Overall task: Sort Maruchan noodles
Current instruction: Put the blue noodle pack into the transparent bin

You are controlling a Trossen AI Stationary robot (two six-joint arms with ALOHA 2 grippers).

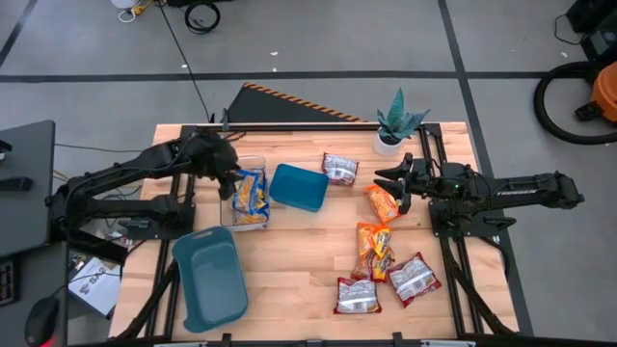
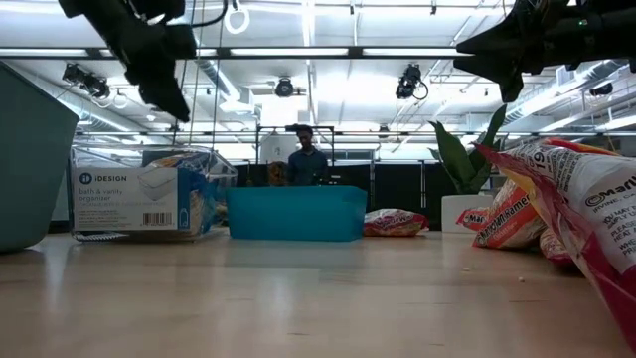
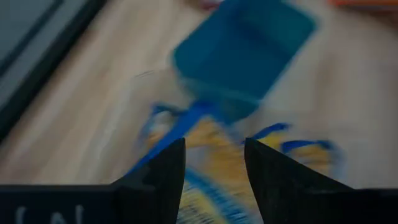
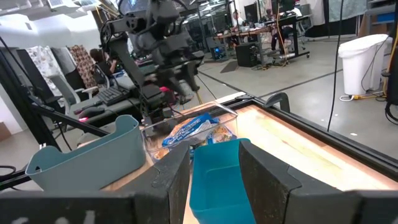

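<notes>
Large teal bin: lies at the table's front left, close beside the left arm's base, open side up.
Left gripper: hovers above the clear container; its arm reaches in from the left edge. In the left wrist view the two dark fingers stand apart with nothing between them.
Clear container label: in the low view it reads "iDESIGN" with "bath & vanity organizer" beneath, and a barcode.
Yellow-and-blue packets: lie inside the clear container, directly under the left gripper.
Small teal bin: sits just beside the container, toward the table's middle.
Red-and-silver packet: lies alone near the back, between the small bin and the potted plant.
Orange packets: one lies just under the right gripper, two more overlap nearer the front; the low view shows "Ramen" on one.
Front red-and-silver packets: two lie side by side at the front right; "Maru" is readable close to the low camera.
Right gripper: held above the table at the right, pointing toward the small bin, fingers spread and empty.
</notes>
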